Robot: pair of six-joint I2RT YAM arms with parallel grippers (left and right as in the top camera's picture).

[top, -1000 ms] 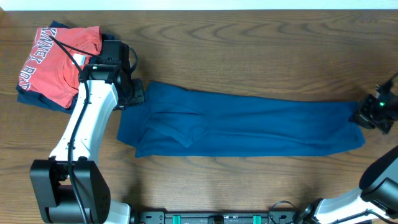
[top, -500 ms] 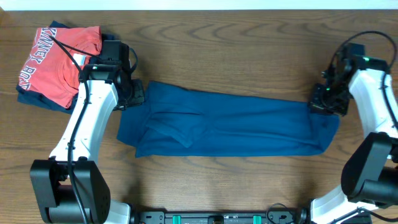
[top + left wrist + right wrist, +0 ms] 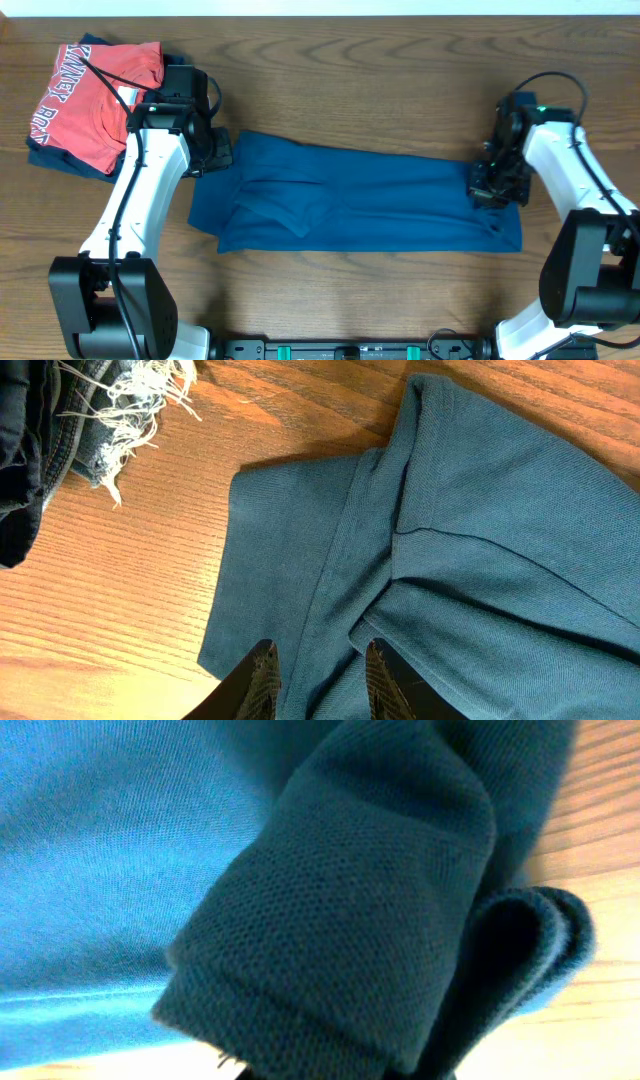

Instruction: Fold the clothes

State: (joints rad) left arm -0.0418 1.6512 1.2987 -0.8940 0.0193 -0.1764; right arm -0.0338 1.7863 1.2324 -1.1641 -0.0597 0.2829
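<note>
Right claw (image 3: 492,185) is closed on the right end of the blue garment (image 3: 370,205). In its wrist view the dark blue knit hangs bunched and doubled just in front of the lens, and it hides the fingers themselves. Left claw (image 3: 318,650) is at the upper left corner of the same garment. Its 2 fingers are a little apart with blue cloth below them, and they do not pinch it, but it is not possible to tell if they press on it.

The garment lies as 1 long band across the middle of the table (image 3: 350,90), with its right end lifted and turned over onto itself. The step in hand seems to be bringing this end over toward the left. To do it well, the right arm should carry the end low and straight along the band, so that both long edges line up. It should let go only when the end lies flat. The left corner should be held firm, so the cloth does not slide toward the red T-shirt (image 3: 85,100).
</note>
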